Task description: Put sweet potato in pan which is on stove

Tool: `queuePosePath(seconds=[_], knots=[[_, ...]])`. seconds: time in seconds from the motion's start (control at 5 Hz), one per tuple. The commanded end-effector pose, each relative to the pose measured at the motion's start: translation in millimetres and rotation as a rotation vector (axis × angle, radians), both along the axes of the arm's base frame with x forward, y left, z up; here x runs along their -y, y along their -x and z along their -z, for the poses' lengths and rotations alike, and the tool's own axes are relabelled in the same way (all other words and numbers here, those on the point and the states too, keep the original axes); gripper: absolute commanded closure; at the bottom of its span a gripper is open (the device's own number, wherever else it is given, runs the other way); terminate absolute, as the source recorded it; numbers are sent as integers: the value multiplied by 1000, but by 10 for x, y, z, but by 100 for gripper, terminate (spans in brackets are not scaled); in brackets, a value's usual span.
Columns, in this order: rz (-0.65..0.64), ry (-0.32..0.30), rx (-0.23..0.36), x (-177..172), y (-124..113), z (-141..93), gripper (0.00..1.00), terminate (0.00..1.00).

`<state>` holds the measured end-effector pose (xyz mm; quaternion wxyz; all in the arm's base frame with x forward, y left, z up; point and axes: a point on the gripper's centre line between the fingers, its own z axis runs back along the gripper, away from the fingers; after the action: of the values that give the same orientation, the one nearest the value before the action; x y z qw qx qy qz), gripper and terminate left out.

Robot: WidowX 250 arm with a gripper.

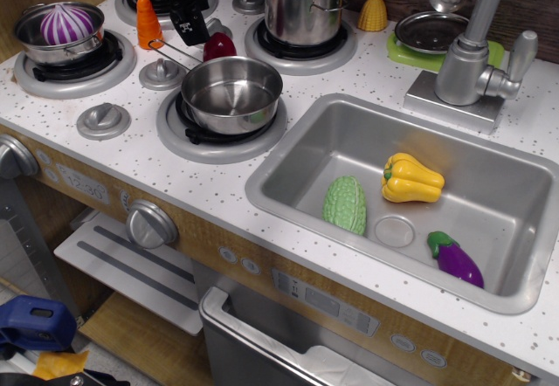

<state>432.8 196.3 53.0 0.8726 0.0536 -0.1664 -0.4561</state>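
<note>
The dark red sweet potato [218, 46] lies on the white speckled stove [131, 155], between the burners and just behind the pan. The shiny steel pan [231, 94] sits on the front right burner, empty, with its wire handle [173, 51] pointing back left. My black gripper [189, 24] hangs at the back, just left of the sweet potato and above the handle's end. Its fingers overlap in this view, so I cannot tell whether they are apart. It holds nothing that I can see.
An orange cone [148, 21] stands left of the gripper. A small pot [61, 32] holds a purple striped vegetable. A tall steel pot [304, 3] is at the back right. The sink [288, 163] holds green, yellow and purple vegetables. The faucet [472, 54] stands at the right.
</note>
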Motion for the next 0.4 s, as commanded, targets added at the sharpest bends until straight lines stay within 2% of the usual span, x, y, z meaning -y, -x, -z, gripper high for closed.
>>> queuePosePath(seconds=[0.0,0.2], knots=[[0,0,0,0,0,0,0,0],[2,5,2,59,-65,-23,0,0]])
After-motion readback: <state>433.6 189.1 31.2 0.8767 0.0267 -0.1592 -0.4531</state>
